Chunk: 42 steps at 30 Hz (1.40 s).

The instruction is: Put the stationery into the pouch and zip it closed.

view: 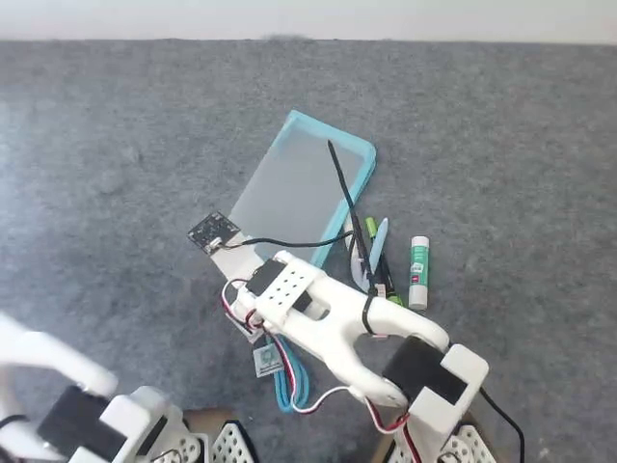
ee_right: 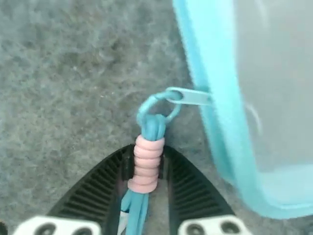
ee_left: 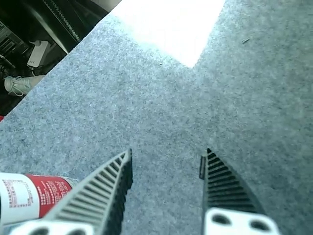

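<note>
A translucent pouch (view: 294,193) with a teal border lies flat on the grey carpet. To its right lie a few pens (view: 378,253) and a white glue stick (view: 418,272) with a green label. The right arm (view: 328,313) stretches across to the pouch's near corner. My right gripper (ee_right: 148,149) is shut on the pink bead (ee_right: 146,164) of the teal cord tied to the zipper pull (ee_right: 188,95), just beside the pouch's edge (ee_right: 210,88). My left gripper (ee_left: 167,152) is open over bare carpet with nothing between its fingers.
The teal cord's loop (view: 286,386) and a small tag (view: 268,359) trail beneath the right arm. The left arm's base (view: 96,415) sits at the near left. A red-and-white cylinder (ee_left: 29,196) lies by the left gripper. Dark clutter (ee_left: 29,44) lies past the carpet edge.
</note>
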Each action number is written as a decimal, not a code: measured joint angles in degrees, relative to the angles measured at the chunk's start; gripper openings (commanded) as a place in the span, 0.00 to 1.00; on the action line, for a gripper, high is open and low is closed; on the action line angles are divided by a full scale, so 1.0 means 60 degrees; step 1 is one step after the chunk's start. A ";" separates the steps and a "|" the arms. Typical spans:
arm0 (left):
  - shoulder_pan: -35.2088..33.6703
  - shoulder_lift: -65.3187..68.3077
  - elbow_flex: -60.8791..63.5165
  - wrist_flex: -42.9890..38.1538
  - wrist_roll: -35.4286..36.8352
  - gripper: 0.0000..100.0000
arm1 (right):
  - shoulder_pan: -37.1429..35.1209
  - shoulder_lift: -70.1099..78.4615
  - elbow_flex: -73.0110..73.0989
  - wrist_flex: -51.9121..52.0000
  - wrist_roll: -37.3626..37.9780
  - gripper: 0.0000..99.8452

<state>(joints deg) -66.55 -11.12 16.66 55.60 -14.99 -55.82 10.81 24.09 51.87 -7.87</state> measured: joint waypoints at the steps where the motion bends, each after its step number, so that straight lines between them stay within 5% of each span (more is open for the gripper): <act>1: 0.0000 0.0000 0.0000 0.0000 0.0000 0.21 | 0.0161 0.0000 -0.0015 0.0190 0.0161 0.01; 6: 0.0396 0.0000 0.0000 0.0220 -0.0410 0.21 | 0.1187 -0.0630 -0.0703 0.2139 0.1538 0.01; 11: 0.2022 -0.0542 0.0205 0.1875 -0.1451 0.19 | 0.2256 -0.2828 -0.1538 0.4147 0.2901 0.01; 23: 0.9114 -0.8234 0.4352 0.4381 -0.1538 0.29 | 0.3341 -0.5348 -0.2989 0.6242 0.3678 0.01; 28: 0.9773 -1.0462 0.5788 0.3736 -0.0527 0.29 | 0.3355 -0.5392 -0.2989 0.6344 0.3692 0.01; 42: 1.0535 -1.0681 0.7985 0.0630 0.1055 0.29 | 0.3370 -0.6740 -0.2974 0.6886 0.3692 0.01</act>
<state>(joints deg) -3.34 -75.21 64.57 59.38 -8.66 -35.60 -29.63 6.24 93.19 14.29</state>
